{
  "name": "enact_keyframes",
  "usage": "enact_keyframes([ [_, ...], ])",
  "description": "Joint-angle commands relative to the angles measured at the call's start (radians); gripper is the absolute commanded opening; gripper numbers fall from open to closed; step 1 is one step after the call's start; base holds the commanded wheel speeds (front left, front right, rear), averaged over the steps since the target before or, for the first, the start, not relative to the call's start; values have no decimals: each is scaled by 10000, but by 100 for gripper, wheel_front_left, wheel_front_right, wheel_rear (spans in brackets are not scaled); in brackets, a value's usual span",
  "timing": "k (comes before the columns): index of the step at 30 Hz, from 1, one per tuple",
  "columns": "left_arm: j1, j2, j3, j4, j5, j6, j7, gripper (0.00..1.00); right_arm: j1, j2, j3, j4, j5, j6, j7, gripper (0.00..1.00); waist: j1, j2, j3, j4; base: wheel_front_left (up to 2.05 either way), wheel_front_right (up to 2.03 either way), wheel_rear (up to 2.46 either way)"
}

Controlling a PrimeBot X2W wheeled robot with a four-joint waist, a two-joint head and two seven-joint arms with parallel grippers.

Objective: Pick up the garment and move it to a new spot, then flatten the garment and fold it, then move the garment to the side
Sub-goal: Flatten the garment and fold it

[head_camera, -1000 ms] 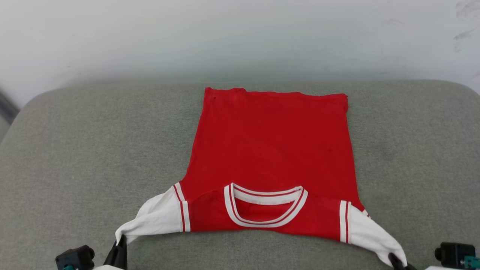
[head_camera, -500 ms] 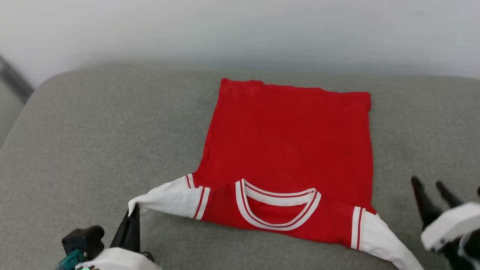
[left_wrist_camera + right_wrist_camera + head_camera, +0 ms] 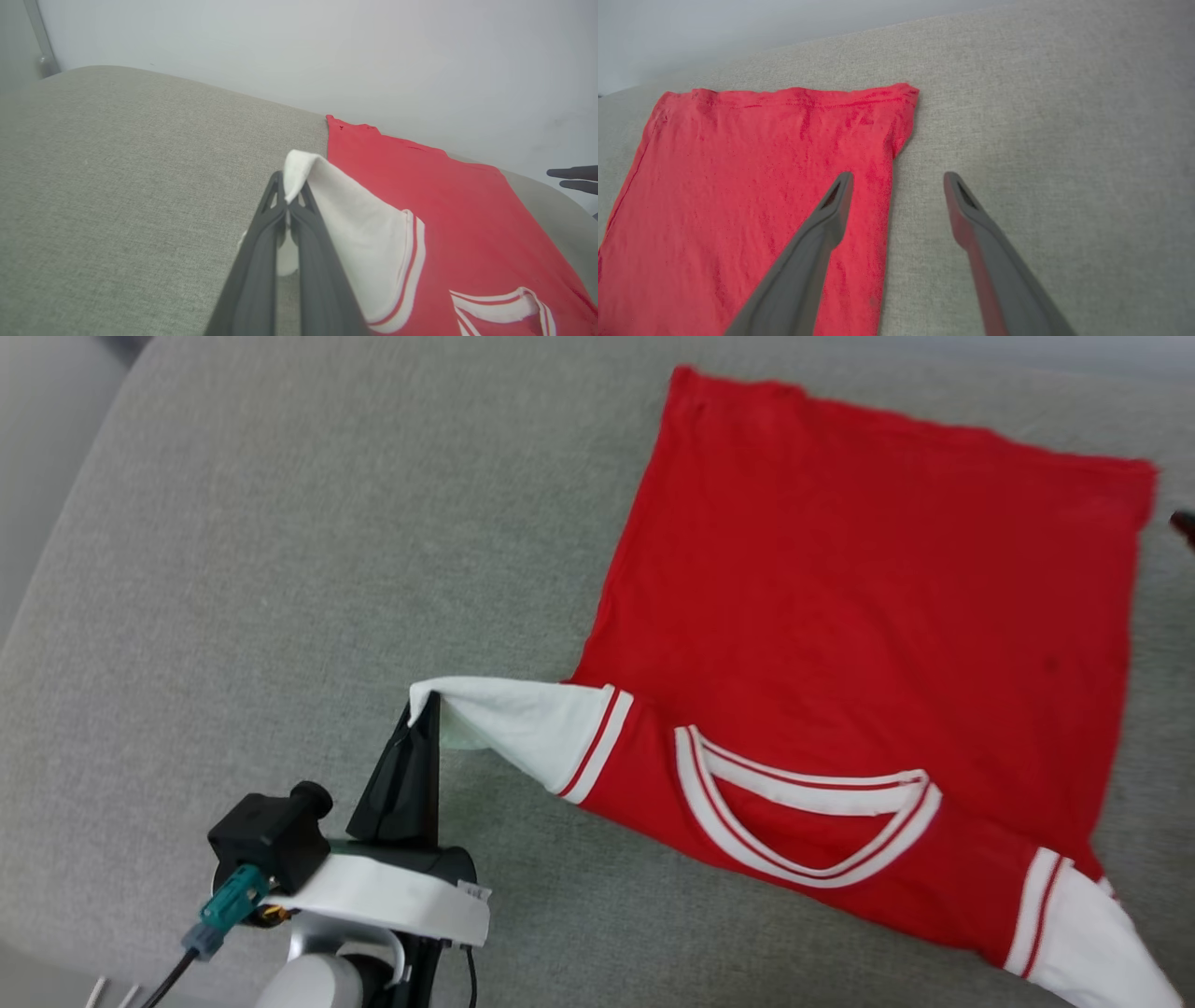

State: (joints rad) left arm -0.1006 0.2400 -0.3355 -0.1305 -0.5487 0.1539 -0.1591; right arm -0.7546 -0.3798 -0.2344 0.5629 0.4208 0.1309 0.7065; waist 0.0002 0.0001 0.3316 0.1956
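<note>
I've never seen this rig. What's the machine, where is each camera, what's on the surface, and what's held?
It's a two-armed robot, each arm ending in a two-finger gripper. One picture looks down from its head; the other two look along each gripper's fingers from the wrists. A red T-shirt lies spread on a grey cushion. The left gripper is shut on the tip of a white sleeve, raising it. The right gripper is open and empty, near the shirt's side edge.
</note>
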Motion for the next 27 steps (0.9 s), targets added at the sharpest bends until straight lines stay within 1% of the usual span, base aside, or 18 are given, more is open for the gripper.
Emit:
enact_keyframes([
  [1, -218, -67, -21, -74, 56, -65, -100, 0, -535, -142, -31, 112, -198, -4, 278, 100, -2, -1, 896, 697, 0, 0, 0],
  [5, -643, -199, -152, -145, 75, -231, -244, 0, -1729, -296, -223, 349, -792, -4, 984, 100, -2, -1, 1580, 1010, 0, 0, 0],
  [11, -1146, -395, -264, 38, 21, -473, -449, 0, -2691, -232, -579, 626, -1429, -4, 1393, 100, -2, -1, 2457, 1239, 0, 0, 0],
  [13, -1245, -425, -265, 125, 22, -527, -496, 0, -2720, -172, -653, 844, -1598, -4, 1576, 100, -2, -1, 2634, 1258, 0, 0, 0],
  [19, -1390, -418, -225, 410, 32, -619, -649, 0, -1932, 338, -988, 1928, -1963, -14, 2428, 100, -2, -1, 2658, 1195, 0, 0, 0],
  [20, -1400, -410, -226, 460, 33, -621, -648, 0, -1849, 403, -1035, 2010, -2021, -16, 2494, 30, -2, -1, 2606, 1175, 0, 0, 0],
  [21, -1407, -403, -229, 510, 33, -626, -651, 0, -1800, 435, -1070, 2044, -2054, -16, 2502, 0, -2, -1, 2546, 1157, 0, 0, 0],
  [24, -1356, -379, -239, 685, -13, -625, -647, 0, -1837, 456, -1101, 1978, -2093, -10, 2331, 0, -2, -1, 2243, 1076, 0, 0, 0],
  [27, -1209, -303, -175, 895, -78, -605, -633, 0, -1970, 284, -887, 1727, -2161, -8, 2076, 0, -2, -1, 1774, 915, 0, 0, 0],
])
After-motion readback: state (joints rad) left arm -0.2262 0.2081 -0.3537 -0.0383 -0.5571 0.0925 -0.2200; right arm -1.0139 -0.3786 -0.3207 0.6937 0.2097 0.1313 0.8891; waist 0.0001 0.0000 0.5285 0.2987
